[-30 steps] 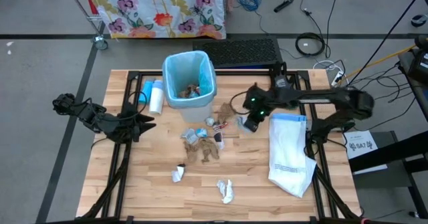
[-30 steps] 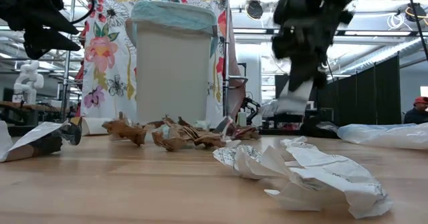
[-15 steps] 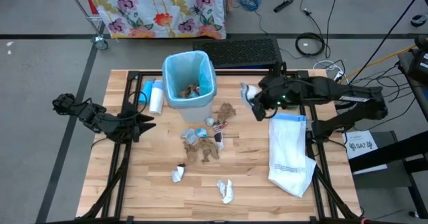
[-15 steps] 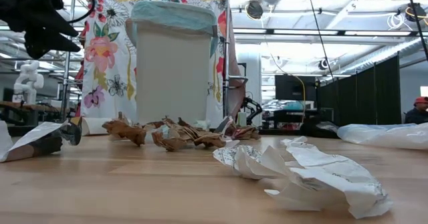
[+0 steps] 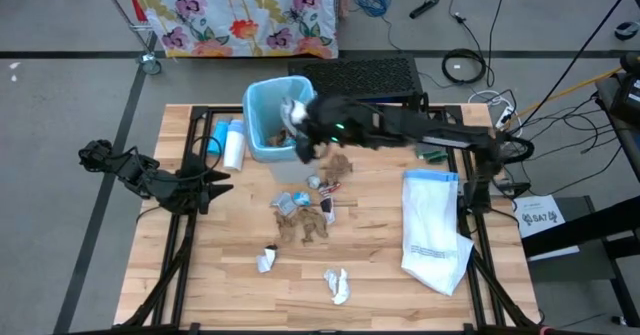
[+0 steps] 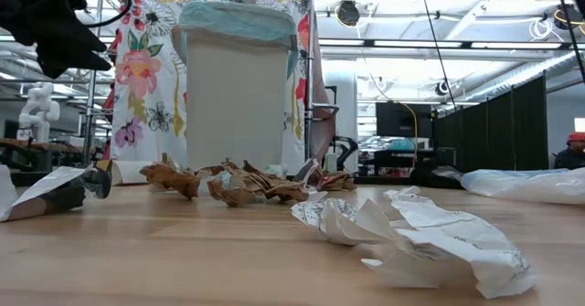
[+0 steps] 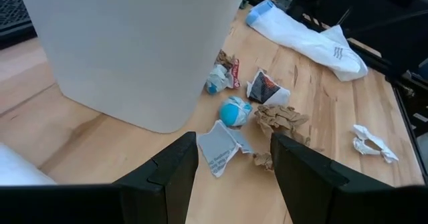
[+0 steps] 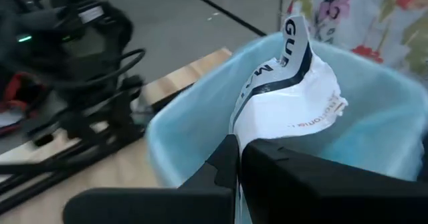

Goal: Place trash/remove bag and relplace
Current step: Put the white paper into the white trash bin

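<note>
The right gripper (image 8: 237,158) reaches across the table's far edge and hangs over the open mouth of the bin (image 5: 262,147), its jaws clamped on a crumpled white wrapper (image 8: 289,93) with dark print. The bin is lined with the light-blue bag (image 8: 175,127) and already holds a few brown scraps (image 5: 282,133). The left gripper (image 7: 231,174) waits near the table's left edge, jaws apart and holding nothing. More trash (image 5: 305,211) lies scattered mid-table in front of the bin, with two white scraps (image 5: 337,285) nearer the front edge. The white replacement bag (image 5: 432,230) lies flat by the right edge.
</note>
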### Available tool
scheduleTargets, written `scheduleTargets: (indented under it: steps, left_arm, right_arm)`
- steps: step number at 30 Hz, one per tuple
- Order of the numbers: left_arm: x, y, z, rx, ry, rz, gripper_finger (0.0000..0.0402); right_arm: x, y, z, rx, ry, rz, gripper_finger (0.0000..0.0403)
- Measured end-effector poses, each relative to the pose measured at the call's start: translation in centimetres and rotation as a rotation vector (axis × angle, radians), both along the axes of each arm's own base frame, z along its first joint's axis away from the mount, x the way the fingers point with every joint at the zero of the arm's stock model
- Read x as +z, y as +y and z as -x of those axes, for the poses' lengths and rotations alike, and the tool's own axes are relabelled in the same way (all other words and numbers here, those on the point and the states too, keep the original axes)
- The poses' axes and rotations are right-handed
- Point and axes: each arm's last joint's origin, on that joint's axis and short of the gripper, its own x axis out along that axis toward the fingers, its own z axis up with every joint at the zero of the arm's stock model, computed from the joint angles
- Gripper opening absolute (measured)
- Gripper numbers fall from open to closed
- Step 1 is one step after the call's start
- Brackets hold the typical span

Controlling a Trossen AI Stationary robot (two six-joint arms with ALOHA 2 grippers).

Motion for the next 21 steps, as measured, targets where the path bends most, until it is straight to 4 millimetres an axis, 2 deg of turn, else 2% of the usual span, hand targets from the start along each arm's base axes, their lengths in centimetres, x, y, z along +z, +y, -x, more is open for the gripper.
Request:
scheduleTargets:
  steps: [6, 12, 16, 21]
  left_arm:
    - [0.1, -0.1, -0.1, -0.003, -0.014, 0.018, 0.0191]
    - [0.5, -0.2, -0.2, -0.013, -0.050, 0.040, 0.0191]
    - [0.5, -0.2, -0.3, -0.012, -0.057, 0.043, 0.0191]
    - [0.5, -0.2, -0.3, -0.007, -0.059, 0.044, 0.0191]
  right_arm:
    - [-2.1, -3.5, -3.5, -0.075, -0.015, -0.050, 0.0012]
    - [-3.8, -4.7, -4.4, -0.048, -0.014, -0.190, 0.0069]
    - [-3.3, -4.4, -4.1, -0.037, -0.020, -0.194, 0.0108]
    - [-0.4, -3.3, -1.7, -0.006, -0.047, -0.190, 0.0136]
